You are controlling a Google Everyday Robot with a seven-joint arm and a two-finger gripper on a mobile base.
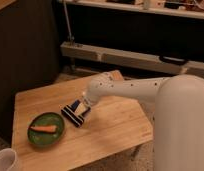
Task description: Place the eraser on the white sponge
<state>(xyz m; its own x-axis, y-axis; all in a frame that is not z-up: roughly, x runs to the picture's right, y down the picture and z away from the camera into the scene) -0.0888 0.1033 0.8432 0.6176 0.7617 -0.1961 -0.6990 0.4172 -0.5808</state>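
Hovering near the bench point(117, 127) centre, the claw point(85, 106) stands wide open with no grip discernible. The eraser point(73, 114) lies just beside it toward the left edge and the green plate point(45, 136), long axis diagonal to the bench edges.
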